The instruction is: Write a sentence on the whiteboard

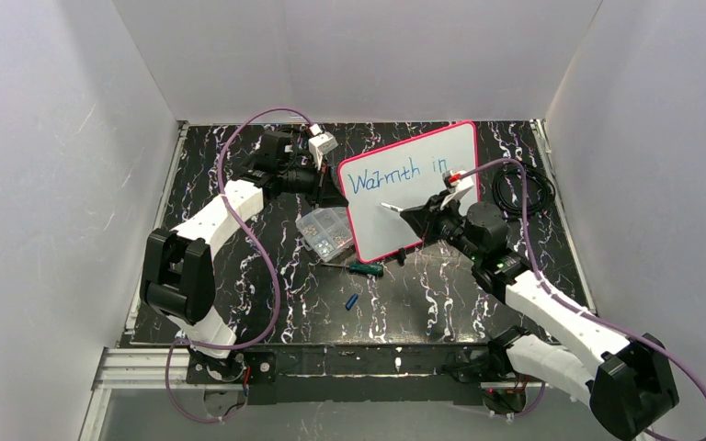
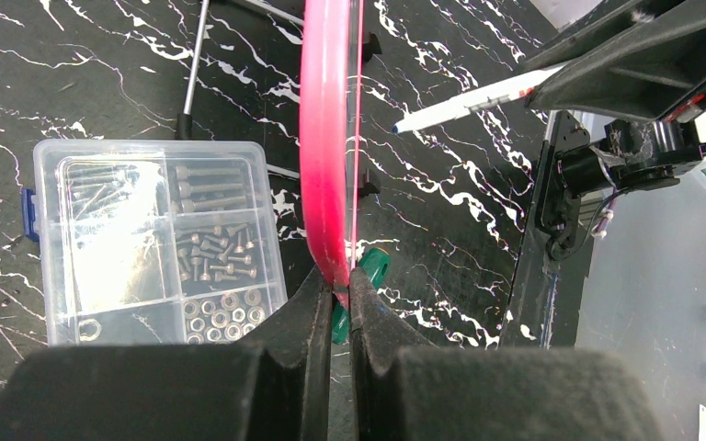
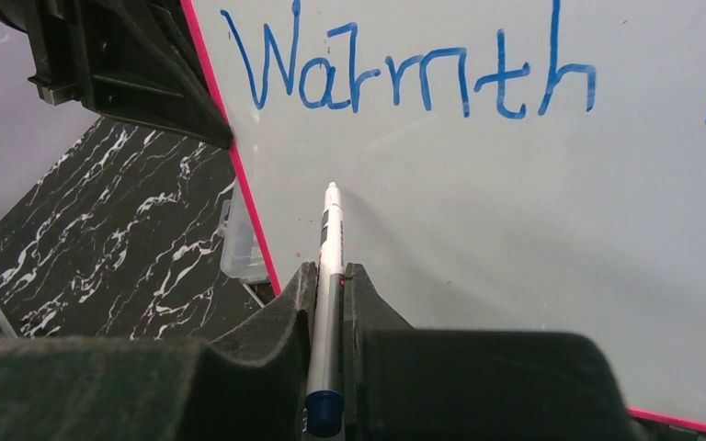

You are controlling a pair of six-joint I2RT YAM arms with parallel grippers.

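- The whiteboard (image 1: 377,225) stands tilted up off the black marbled table (image 1: 423,294), around the middle of the far half, with its written face toward the right arm.
- The sentence (image 1: 395,175) so far reads "Warmth in", in blue along the top of the board. The space below it is blank.
- The left gripper (image 2: 335,280) is pinched narrowly on the board's pink rim at its left edge.
- The right gripper (image 3: 330,276) is clamped around a marker (image 3: 329,239). The marker's tip points at the blank area under the "W"; whether it touches the board I cannot tell.
- A clear compartment box (image 1: 324,230) of screws and nuts lies just beside the board's lower left corner.
- A green-handled screwdriver (image 1: 363,268) lies near the board's lower edge, and a small blue cap (image 1: 351,300) lies nearer the arms.
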